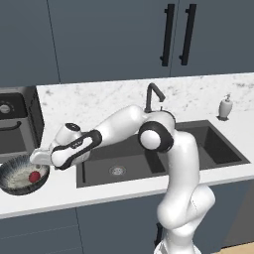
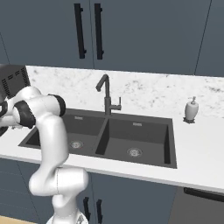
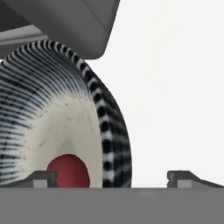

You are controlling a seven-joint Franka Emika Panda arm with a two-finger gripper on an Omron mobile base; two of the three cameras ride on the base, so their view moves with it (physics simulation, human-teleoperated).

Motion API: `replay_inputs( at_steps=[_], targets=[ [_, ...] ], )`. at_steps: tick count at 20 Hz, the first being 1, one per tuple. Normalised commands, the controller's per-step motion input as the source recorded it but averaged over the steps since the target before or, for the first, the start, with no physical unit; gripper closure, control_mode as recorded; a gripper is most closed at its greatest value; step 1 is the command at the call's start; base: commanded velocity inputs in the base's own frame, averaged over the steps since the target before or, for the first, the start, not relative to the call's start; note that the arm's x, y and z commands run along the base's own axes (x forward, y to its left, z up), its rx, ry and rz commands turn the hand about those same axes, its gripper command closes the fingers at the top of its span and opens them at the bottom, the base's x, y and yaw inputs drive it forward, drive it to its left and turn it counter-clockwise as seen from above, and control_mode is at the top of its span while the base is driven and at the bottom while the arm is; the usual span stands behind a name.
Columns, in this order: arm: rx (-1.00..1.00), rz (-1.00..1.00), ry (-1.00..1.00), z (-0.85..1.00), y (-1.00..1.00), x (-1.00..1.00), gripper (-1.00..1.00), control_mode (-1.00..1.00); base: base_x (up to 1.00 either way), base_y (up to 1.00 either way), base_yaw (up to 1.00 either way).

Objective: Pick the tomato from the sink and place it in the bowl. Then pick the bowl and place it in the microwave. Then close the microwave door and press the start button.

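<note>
From the left base view, the tomato [image 1: 34, 176] lies inside the bowl [image 1: 15, 186], which sits on the counter left of the sink [image 1: 149, 158]; my pincer [image 1: 35, 158] hovers at its rim. The right base view adds both sink basins, bare. In the hand view my fingertips [image 3: 41, 178] stand wide apart straddling the rim, gripping nothing; closing off-centre could tip the bowl.
</note>
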Motion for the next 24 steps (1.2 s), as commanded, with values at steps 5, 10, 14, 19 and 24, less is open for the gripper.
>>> replay_inputs(
  at_steps=[5,10,14,19,24],
  targets=[
    [0.0,-0.03,0.14,-0.29,0.09,0.0,1.0,-1.0,0.0,0.0,0.0],
    [0.0,-0.02,0.07,-0.11,-0.19,-0.06,1.0,-1.0,0.0,0.0,0.0],
    [0.0,0.0,0.0,0.06,-0.82,-0.26,1.0,-1.0,0.0,0.0,0.0],
    [0.0,0.0,0.0,0.53,-0.98,-0.3,1.0,-1.0,0.0,0.0,0.0],
    [0.0,0.02,0.0,0.64,-1.0,-0.35,1.0,-1.0,0.0,0.0,0.0]
  ],
)
